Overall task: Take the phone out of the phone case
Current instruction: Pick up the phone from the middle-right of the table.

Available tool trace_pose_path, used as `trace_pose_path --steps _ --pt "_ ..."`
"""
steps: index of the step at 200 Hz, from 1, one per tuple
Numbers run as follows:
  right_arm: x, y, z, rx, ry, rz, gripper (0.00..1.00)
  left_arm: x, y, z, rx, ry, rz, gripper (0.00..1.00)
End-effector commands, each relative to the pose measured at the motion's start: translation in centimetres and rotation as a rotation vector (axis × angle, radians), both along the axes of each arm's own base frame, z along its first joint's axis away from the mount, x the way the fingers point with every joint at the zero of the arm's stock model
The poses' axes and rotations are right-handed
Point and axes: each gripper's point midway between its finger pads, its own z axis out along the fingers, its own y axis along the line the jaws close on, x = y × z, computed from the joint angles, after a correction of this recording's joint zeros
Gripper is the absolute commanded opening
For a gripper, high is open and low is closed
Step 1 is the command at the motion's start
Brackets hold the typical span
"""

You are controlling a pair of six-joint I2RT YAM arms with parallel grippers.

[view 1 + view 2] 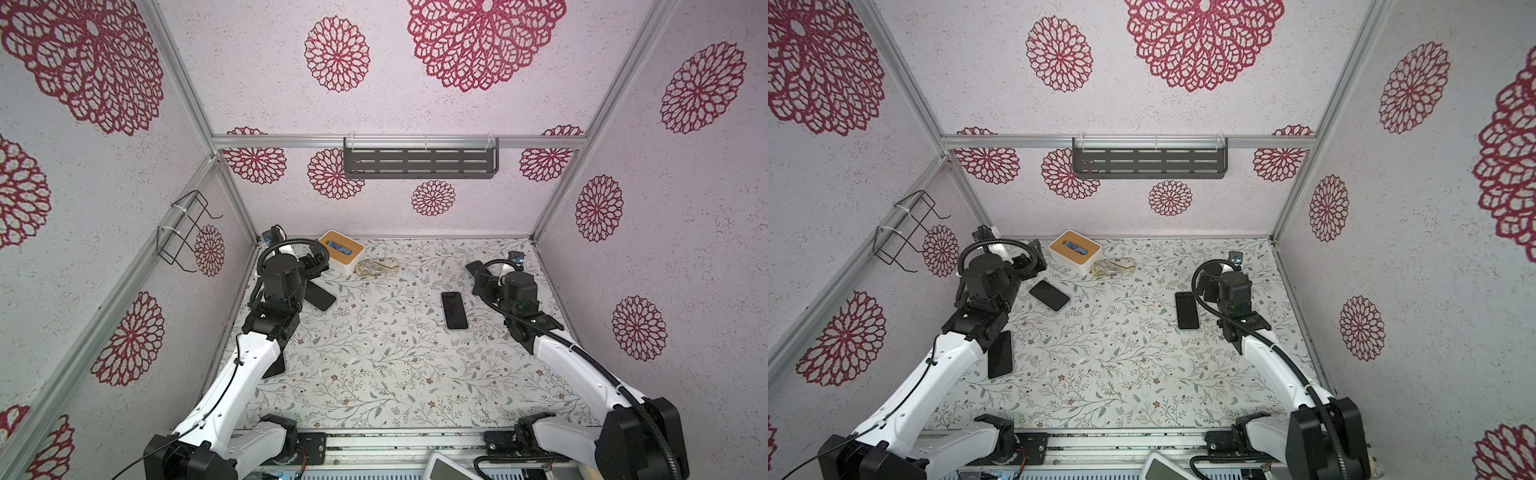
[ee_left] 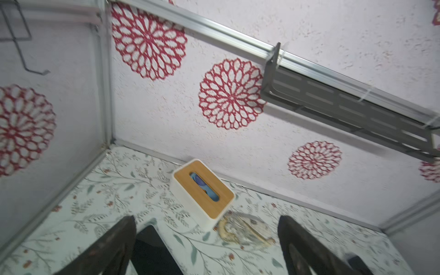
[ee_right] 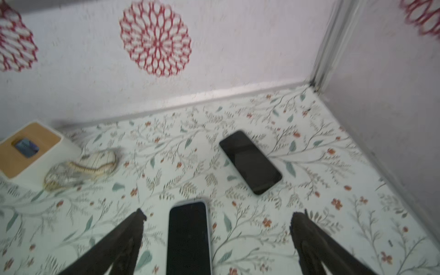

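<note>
So your floral table has lots of room, just a wood-topped tissue box and a clear bag at the back and a few dark phones scattered around. Both arms hang over it, and the left gripper and right gripper are each spread wide, holding nothing. My guess for the target is the phone lying flat, screen up, right of centre in both top views. In the right wrist view it shows between that gripper's fingers, with a pale phone case rim around it. Expect a stiff, slick, fairly hefty slab inside a softer, bendy shell. I'd pin the long edges and peel a case corner off, not pinch the glass face.
</note>
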Motion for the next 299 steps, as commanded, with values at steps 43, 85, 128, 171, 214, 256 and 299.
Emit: trace_pose_path --steps 43,85,128,171,214,256,299 --pt "-4.0 4.6 -8.3 -0.020 0.440 0.165 0.99 -5.0 -8.7 -9.2 -0.100 0.415 -0.242 0.97" --pt "-4.0 5.2 -11.1 -0.064 0.513 0.183 0.99 -6.9 -9.8 -10.5 -0.120 0.422 -0.271 0.97" --pt "-2.9 5.9 -13.2 -0.101 0.552 0.193 0.99 -8.2 -9.9 -11.5 -0.135 0.432 -0.277 0.97" --pt "-1.9 6.7 -14.6 -0.124 0.579 0.209 0.99 -8.9 -9.3 -11.9 -0.137 0.430 -0.259 0.97" --pt "-1.1 6.2 -15.7 -0.183 0.604 0.175 0.98 -9.3 -8.5 -11.9 -0.130 0.422 -0.231 0.97" --pt "-0.6 6.1 -16.5 -0.213 0.621 0.167 0.96 -9.3 -8.4 -12.2 -0.135 0.424 -0.227 0.97" --pt "-0.6 6.3 -17.0 -0.226 0.634 0.174 0.89 -9.2 -8.6 -12.2 -0.145 0.422 -0.229 0.97"
